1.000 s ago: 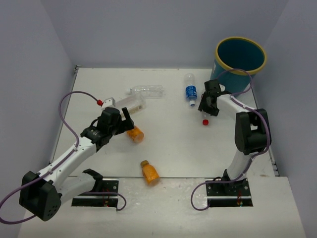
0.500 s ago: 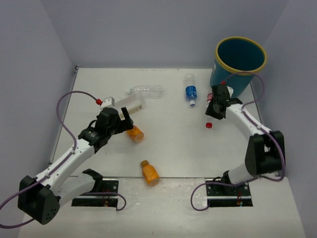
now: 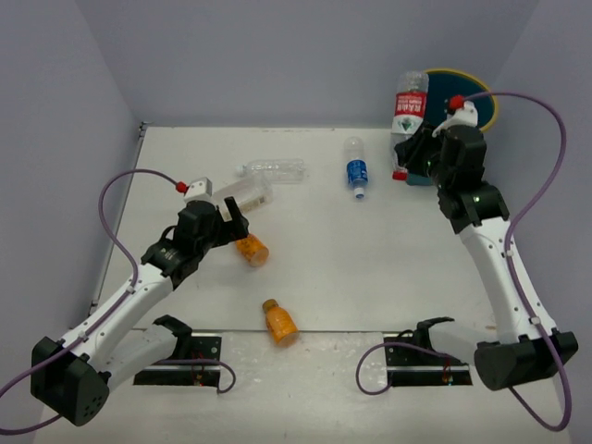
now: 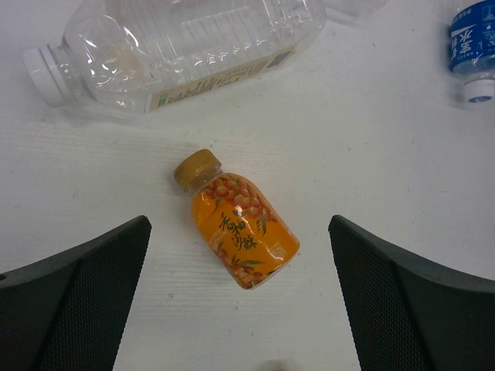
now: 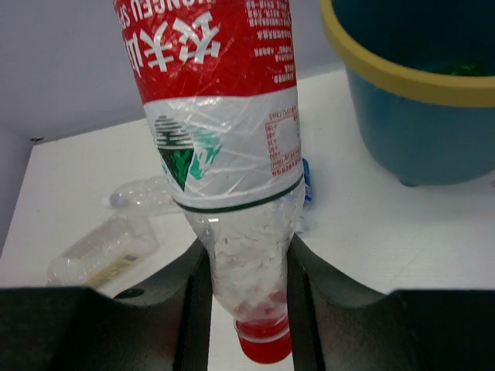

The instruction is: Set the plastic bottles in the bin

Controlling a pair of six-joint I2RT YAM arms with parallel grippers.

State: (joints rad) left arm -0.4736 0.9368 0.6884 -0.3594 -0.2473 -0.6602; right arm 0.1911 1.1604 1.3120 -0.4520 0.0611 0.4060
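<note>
My right gripper (image 3: 410,165) (image 5: 247,267) is shut on the neck of the clear red-labelled bottle (image 3: 408,109) (image 5: 220,116). It holds the bottle cap-down in the air, just left of the teal bin (image 3: 483,95) (image 5: 410,85), where something green (image 5: 462,69) lies inside. My left gripper (image 3: 225,220) (image 4: 238,228) is open, with an orange bottle (image 3: 252,250) (image 4: 240,224) lying on the table well below its fingers, untouched. A second orange bottle (image 3: 279,322) lies near the front. A blue-labelled bottle (image 3: 356,172) (image 4: 473,42) lies at the back middle.
Two clear plain bottles (image 3: 276,169) (image 3: 244,193) lie at the back left, one just beyond my left gripper (image 4: 193,46). Purple cables loop off both arms. Grey walls close in the table on three sides.
My right gripper shut on the red-labelled bottle and lifted it off the table up to the bin's left side. The left arm has hardly moved.
</note>
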